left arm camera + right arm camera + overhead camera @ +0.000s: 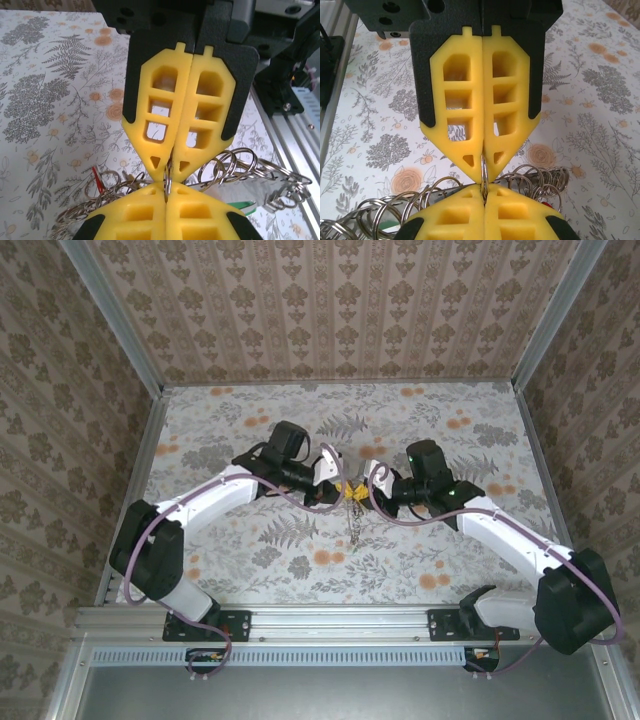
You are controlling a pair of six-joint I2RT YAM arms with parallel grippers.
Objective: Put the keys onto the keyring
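Observation:
My left gripper (342,488) and right gripper (358,490) meet tip to tip above the middle of the table. Both are shut on the same thin metal keyring (167,181), seen edge-on and mostly hidden between the yellow pads. In the left wrist view my left gripper (166,190) is below and the right gripper (171,167) above. In the right wrist view the right gripper (484,192) is below, the left gripper (482,167) above, the keyring (483,175) between. A red key (95,176) and a green key (244,206) lie among linked rings behind.
A bunch of small linked metal rings (352,525) hangs from the grip point toward the floral table (250,430). Patterned walls close in the back and both sides. An aluminium rail (340,625) carries both arm bases at the near edge.

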